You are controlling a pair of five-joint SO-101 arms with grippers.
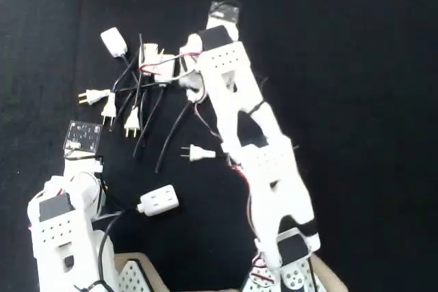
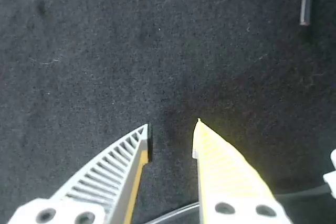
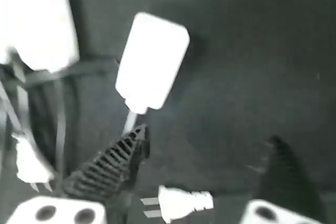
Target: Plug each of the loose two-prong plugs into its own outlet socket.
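Black cloth table (image 1: 356, 66), task judged not yet begun: the right gripper (image 3: 208, 136), jaws apart and empty, hangs over the cable tangle (image 1: 140, 90); the left gripper (image 2: 172, 125), likewise parted and empty, rests well apart from it. An outlet socket (image 1: 159, 200) with nothing plugged in lies near the tangle, one loose plug (image 1: 197, 152) just beside the tangle.

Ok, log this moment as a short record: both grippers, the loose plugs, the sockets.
left gripper: open, over bare black cloth, holding nothing
right gripper: open, above a white block and a loose plug, holding nothing
plug cluster: three loose plugs lying close together among black cables
lone plug: apart from the cluster, beside the right arm
near socket: on the cloth by the left arm, slots look empty
task state: no plug visibly seated yet
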